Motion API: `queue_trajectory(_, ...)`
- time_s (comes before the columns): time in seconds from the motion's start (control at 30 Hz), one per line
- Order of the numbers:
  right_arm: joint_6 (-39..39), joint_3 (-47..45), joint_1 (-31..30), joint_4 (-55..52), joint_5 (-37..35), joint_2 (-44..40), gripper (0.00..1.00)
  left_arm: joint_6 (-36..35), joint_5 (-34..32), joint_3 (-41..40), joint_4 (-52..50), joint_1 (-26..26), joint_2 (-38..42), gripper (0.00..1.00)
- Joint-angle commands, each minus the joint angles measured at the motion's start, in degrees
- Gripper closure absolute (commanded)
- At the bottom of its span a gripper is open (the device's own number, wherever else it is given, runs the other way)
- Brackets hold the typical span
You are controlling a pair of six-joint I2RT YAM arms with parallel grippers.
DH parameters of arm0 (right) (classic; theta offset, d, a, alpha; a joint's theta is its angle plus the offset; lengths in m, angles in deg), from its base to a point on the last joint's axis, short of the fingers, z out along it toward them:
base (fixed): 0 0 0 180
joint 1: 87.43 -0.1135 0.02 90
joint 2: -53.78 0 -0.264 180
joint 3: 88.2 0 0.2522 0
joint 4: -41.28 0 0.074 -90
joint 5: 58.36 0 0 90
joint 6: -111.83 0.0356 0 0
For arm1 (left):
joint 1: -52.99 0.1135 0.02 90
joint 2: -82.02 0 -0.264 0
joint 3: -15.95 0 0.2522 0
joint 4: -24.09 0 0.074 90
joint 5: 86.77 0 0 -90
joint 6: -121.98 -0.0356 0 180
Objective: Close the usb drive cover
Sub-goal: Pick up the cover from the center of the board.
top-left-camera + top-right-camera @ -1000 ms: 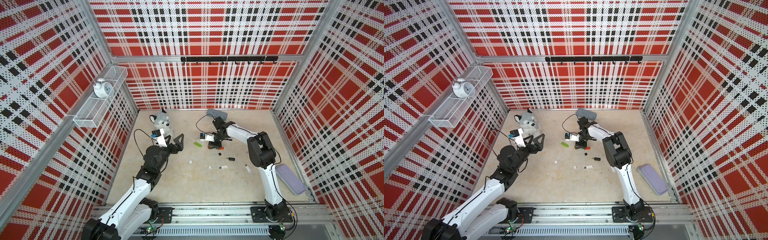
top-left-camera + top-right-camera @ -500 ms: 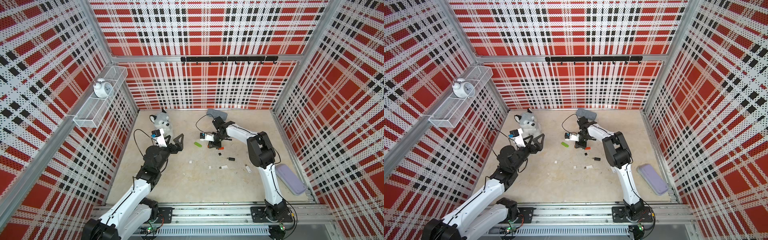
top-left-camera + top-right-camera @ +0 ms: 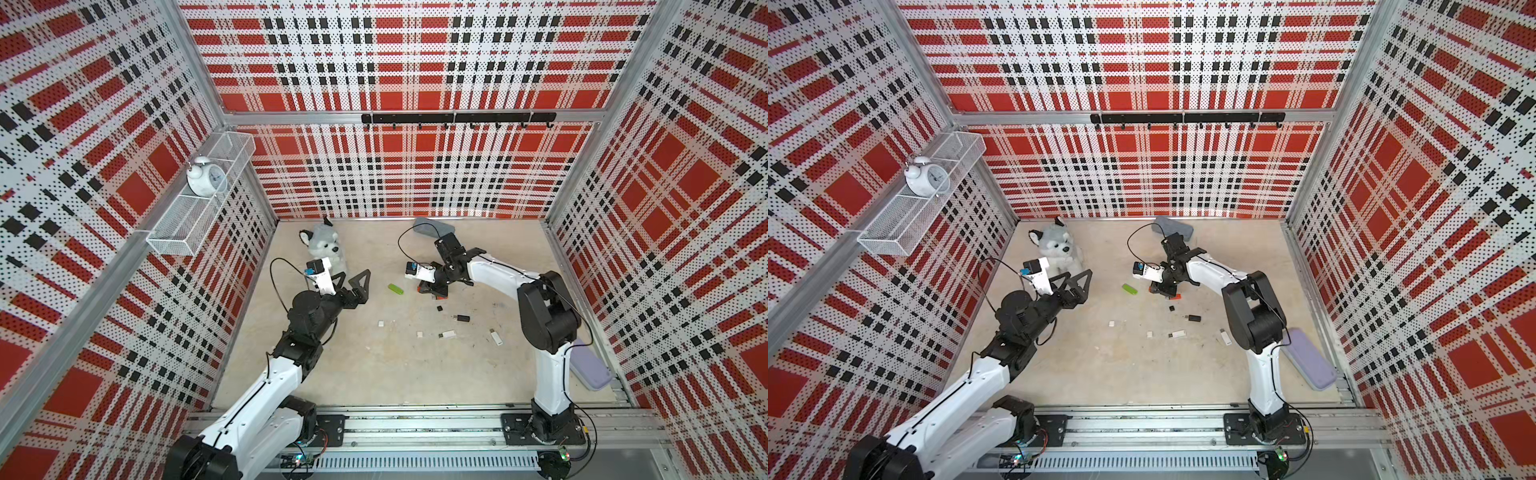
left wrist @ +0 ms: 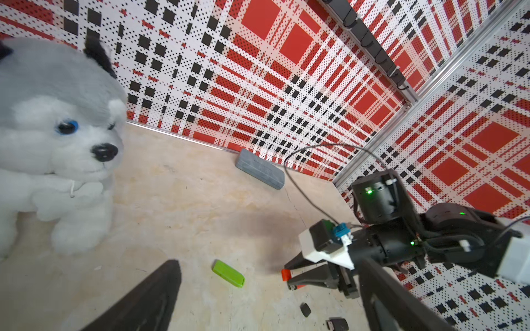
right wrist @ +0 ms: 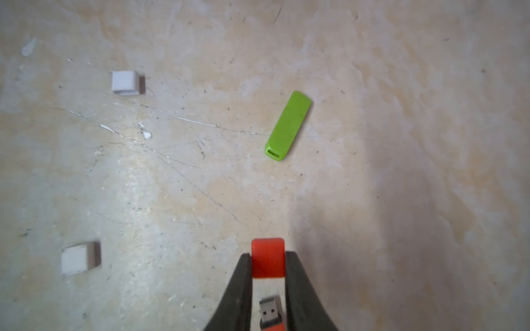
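**Right fingers close on the orange cap, so we judge the capping step is now ready to start**

The right arm (image 3: 498,270) reaches low over the middle of the tabletop (image 3: 374,374), bent down at the wrist. Over the last second the right fingers (image 5: 241,286) have narrowed, and we now see them clamped on the orange cap (image 5: 268,262) at their tips. The usb drive (image 5: 269,312) lies uncovered between those fingers, closer to the wrist, with its metal plug facing the cap across a short gap. We judge that it still needs pressing home. The left arm (image 3: 307,316) hangs raised beside the plush dog (image 3: 326,249), with the left fingers (image 4: 149,298) wide apart and holding nothing. A green drive (image 3: 395,289) lies nearby.
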Motion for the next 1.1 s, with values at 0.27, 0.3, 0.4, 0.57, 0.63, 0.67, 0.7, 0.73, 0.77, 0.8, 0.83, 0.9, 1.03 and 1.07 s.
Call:
queue_trajectory(0.27,5.3,-18.3,-1.1,22.3,1.6,-18.6,0.78,4.2,15.5,6.2,1.6,-3.7,-14.4,0.17)
queue_trajectory(0.3,5.5,-19.0,-1.3,22.9,1.4,-19.4,0.78,4.2,16.9,7.3,1.9,-4.3,-16.0,0.18)
queue_trajectory(0.4,5.7,-20.8,-2.4,24.4,1.0,-21.8,0.78,5.0,22.0,11.6,2.0,-6.5,-21.5,0.21)
queue_trajectory(0.57,6.4,-23.5,-3.4,27.2,1.4,-24.6,0.77,7.6,27.7,17.2,2.8,-9.1,-29.3,0.36)
queue_trajectory(0.63,6.5,-24.1,-3.6,27.6,1.5,-25.1,0.77,8.7,28.2,18.2,3.1,-9.3,-31.1,0.43)
queue_trajectory(0.67,6.5,-24.1,-3.6,27.7,1.5,-25.2,0.77,9.2,28.1,18.2,3.5,-9.3,-31.4,0.43)
queue_trajectory(0.7,6.5,-24.2,-3.7,27.7,1.3,-25.3,0.77,9.5,28.0,18.2,3.8,-9.4,-31.6,0.44)
queue_trajectory(0.73,6.4,-24.3,-3.7,27.8,1.3,-25.5,0.77,9.8,28.0,18.2,4.0,-9.4,-31.9,0.43)
queue_trajectory(0.77,6.4,-24.4,-3.7,27.9,1.3,-25.5,0.77,10.0,27.9,18.3,4.1,-9.4,-32.2,0.44)
queue_trajectory(0.8,6.4,-24.5,-3.7,28.0,1.3,-25.6,0.78,10.3,27.9,18.4,4.1,-9.3,-32.6,0.46)
queue_trajectory(0.83,6.6,-24.5,-3.7,28.4,1.3,-25.6,0.78,10.6,28.2,18.7,4.1,-9.4,-33.2,0.48)
queue_trajectory(0.9,6.6,-24.5,-3.8,28.6,1.7,-25.7,0.78,10.7,28.5,18.9,4.3,-9.5,-34.0,0.50)
queue_trajectory(1.03,6.5,-24.2,-3.8,28.5,1.9,-25.6,0.78,10.9,29.1,19.6,5.2,-9.6,-34.8,0.55)
queue_trajectory(1.07,6.5,-24.1,-3.8,28.4,1.9,-25.5,0.78,10.9,29.2,19.8,5.3,-9.5,-35.0,0.55)
